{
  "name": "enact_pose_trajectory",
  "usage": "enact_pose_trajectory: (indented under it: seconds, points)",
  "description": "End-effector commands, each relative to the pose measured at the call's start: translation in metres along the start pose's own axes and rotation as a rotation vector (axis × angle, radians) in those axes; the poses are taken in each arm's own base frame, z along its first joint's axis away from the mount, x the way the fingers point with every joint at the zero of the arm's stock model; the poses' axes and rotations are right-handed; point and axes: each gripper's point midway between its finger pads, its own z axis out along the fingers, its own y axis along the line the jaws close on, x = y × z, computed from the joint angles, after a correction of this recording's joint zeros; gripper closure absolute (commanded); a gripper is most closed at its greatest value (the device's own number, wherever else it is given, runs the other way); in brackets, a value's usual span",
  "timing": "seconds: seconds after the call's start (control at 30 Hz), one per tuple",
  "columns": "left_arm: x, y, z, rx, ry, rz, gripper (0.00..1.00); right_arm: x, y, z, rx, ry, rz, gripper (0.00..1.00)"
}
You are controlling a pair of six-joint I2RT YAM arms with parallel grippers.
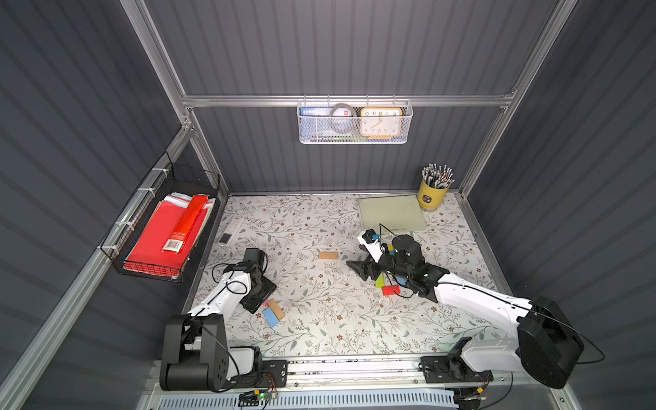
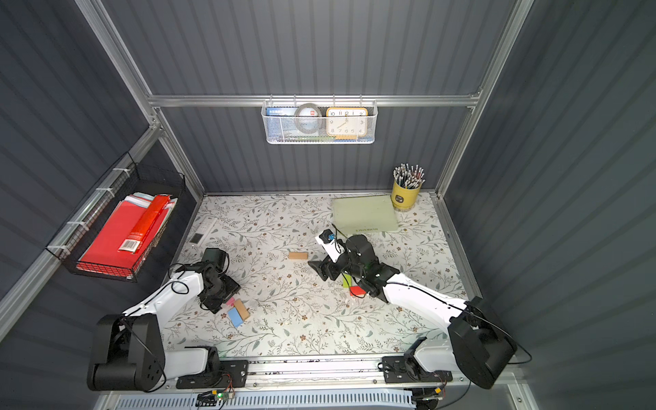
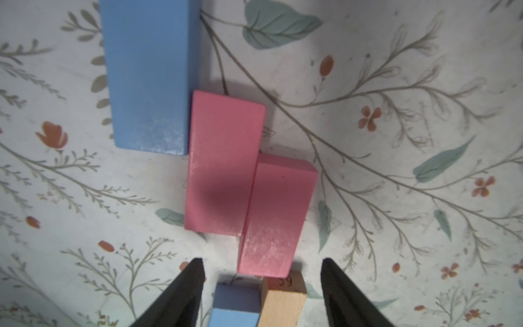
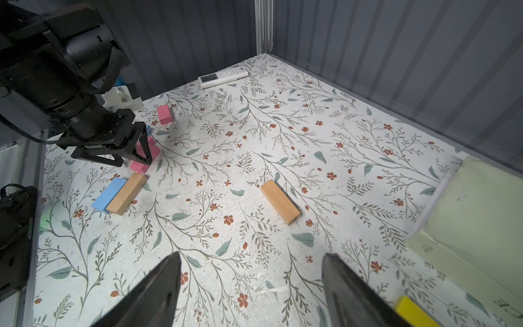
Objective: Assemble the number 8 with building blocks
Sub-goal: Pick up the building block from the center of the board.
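Bricks [image 3: 226, 184] in left wrist view: two pink [image 3: 223, 147] [image 3: 276, 218], two blue [image 3: 147, 76] [image 3: 236, 305], one tan [image 3: 283, 304]

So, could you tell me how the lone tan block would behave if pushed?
The lone tan block looks like solid wood, so probably stiff and light. It lies flat on a broad face, so it should slide rather than roll or tip. Pushed off-centre, it may turn.
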Motion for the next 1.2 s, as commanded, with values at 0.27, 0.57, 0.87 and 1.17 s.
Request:
enact_pose_trajectory:
  seconds: [0.27,0.57,0.87,1.17]
  points:
    - [-0.004,0.002,0.004,-0.034,-0.012,0.007,0.42,0.003,-0.001,-0.003,0.004,-0.004,0.013,0.18]
    - [-0.004,0.005,0.009,-0.059,-0.008,0.011,0.56,0.009,-0.001,-0.005,0.010,0.010,0.011,0.18]
    - [-0.021,-0.007,-0.004,-0.041,-0.069,0.054,0.83,0.013,-0.006,-0.004,0.031,0.024,0.049,0.18]
    - [-0.029,-0.106,-0.072,0.054,-0.245,0.341,0.92,0.023,-0.043,0.001,0.110,0.103,0.275,0.17]
